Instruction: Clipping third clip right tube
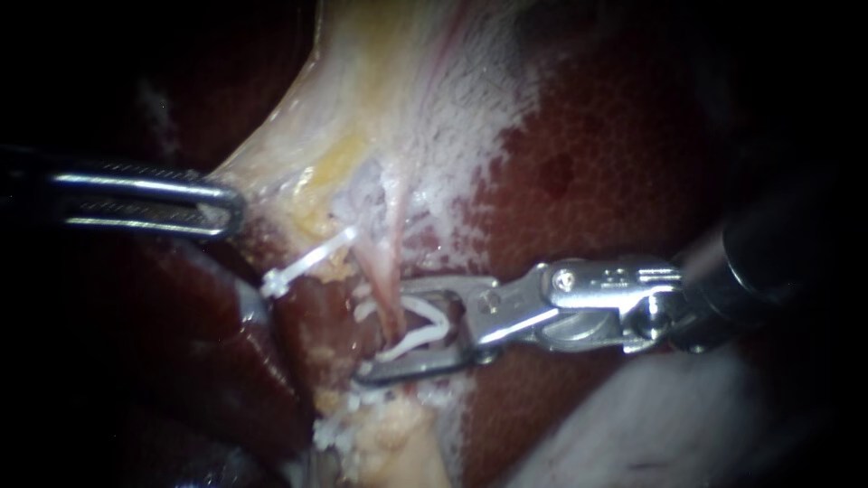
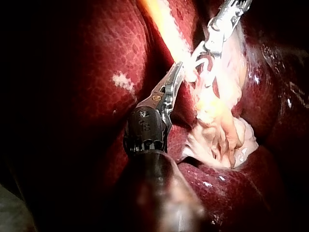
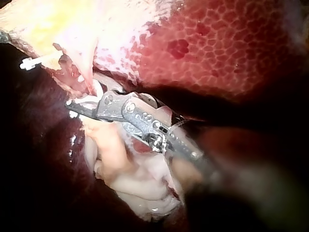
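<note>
The right instrument [image 1: 384, 333] holds an open clip [image 1: 425, 336] in its wide pincer astride the right tube [image 1: 384, 280], near the scene's middle, so closing while skewed could let the clip slip or leave the tube only partly enclosed

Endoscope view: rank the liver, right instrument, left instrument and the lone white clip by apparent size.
1. liver
2. right instrument with its loaded clip, though nearness to the camera may inflate it
3. left instrument, partly out of view
4. lone white clip, plainly smallest
</note>
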Controlling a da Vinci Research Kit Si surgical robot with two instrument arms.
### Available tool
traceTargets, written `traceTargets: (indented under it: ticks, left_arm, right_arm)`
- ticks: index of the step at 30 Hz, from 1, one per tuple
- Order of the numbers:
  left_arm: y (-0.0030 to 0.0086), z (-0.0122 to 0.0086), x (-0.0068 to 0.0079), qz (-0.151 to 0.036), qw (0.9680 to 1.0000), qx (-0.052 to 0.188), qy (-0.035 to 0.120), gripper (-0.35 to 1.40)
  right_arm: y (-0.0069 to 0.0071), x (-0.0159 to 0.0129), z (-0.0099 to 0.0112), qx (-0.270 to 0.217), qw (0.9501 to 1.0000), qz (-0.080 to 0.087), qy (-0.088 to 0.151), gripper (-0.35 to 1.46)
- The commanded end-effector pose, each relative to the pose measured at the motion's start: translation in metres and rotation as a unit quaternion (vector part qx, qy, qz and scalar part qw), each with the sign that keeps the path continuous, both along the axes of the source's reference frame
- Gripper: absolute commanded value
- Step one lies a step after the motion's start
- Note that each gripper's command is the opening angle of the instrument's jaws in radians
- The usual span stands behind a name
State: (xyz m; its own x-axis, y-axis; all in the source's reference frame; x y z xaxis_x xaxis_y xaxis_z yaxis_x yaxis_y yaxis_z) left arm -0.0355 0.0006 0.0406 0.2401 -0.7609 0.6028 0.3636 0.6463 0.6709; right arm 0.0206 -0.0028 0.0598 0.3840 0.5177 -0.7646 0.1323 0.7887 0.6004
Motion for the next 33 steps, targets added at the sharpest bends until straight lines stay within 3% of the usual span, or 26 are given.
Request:
traceTargets:
  ticks: [1,3,6,10,15,33]
  left_arm:
    - [0.0,0.0,0.0,0.0,1.0,0.0,0.0,-0.35]
    - [0.0,0.0,0.0,0.0,1.0,0.0,0.0,-0.35]
    - [0.0,0.0,0.0,0.0,1.0,0.0,0.0,-0.35]
    - [0.0,0.0,0.0,0.0,1.0,0.0,0.0,-0.35]
    - [0.0,0.0,0.0,0.0,1.0,0.0,0.0,-0.35]
    - [0.0001,0.0001,-0.0001,-0.001,1.0,0.0,0.0,-0.35]
  right_arm:
    - [0.0001,-0.0001,0.0,-0.001,1.0,0.0,0.0,0.36]
    - [0.0002,-0.0003,-0.0001,0.019,0.9998,0.005,-0.006,0.25]
    - [0.0005,-0.0009,-0.0004,0.053,0.9984,0.013,-0.017,-0.09]
    - [0.0013,-0.0011,-0.0008,0.055,0.9983,0.012,-0.016,-0.18]
    - [0.0014,-0.0013,-0.0007,0.055,0.9983,0.011,-0.016,-0.26]
    - [0.0013,-0.0014,-0.0004,0.054,0.9984,0.009,-0.015,-0.26]
